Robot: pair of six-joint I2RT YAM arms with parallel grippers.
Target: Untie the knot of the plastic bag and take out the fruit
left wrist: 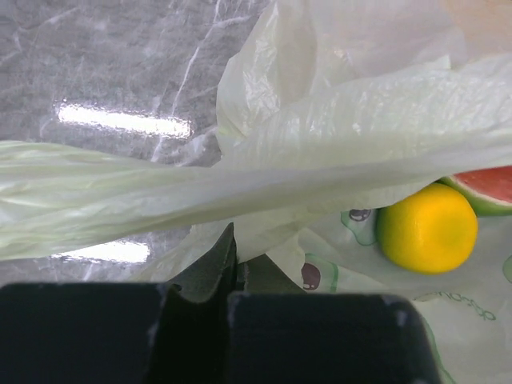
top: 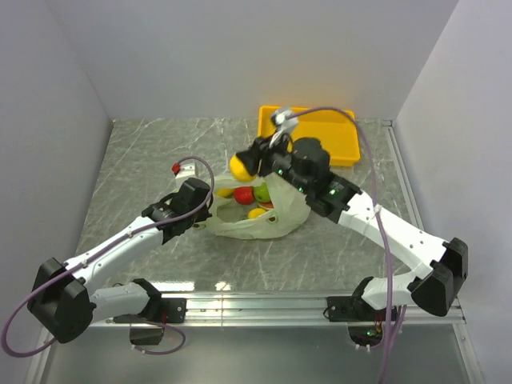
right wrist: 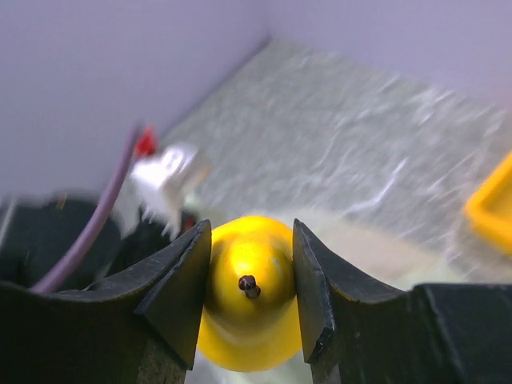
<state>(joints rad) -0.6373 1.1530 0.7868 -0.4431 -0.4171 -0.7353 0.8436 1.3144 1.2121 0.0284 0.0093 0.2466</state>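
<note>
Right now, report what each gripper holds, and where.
Right gripper: yellow pear, across its sides near the stem. Left gripper: plastic bag, pinched at its edge.

Pale green plastic bag [top: 282,218] with dark spots, yellow pear [right wrist: 250,288], yellow tray [top: 344,132], grey marbled table [top: 144,160]

Robotics lab test cell. Boxed in on three sides by bare pale lilac wall panels [top: 240,56]. Floored by a grey marble-patterned worktop [top: 144,160], with a silver aluminium mounting rail [top: 256,304] along the near edge. Bolted there: a white-and-black jointed left arm [top: 120,244] and a matching right arm [top: 392,228], trailing a purple cable [top: 320,109]. Stocked with props: a rigid yellow plastic tray [top: 344,144] and small toy-like fruit pieces [top: 262,194].
</note>
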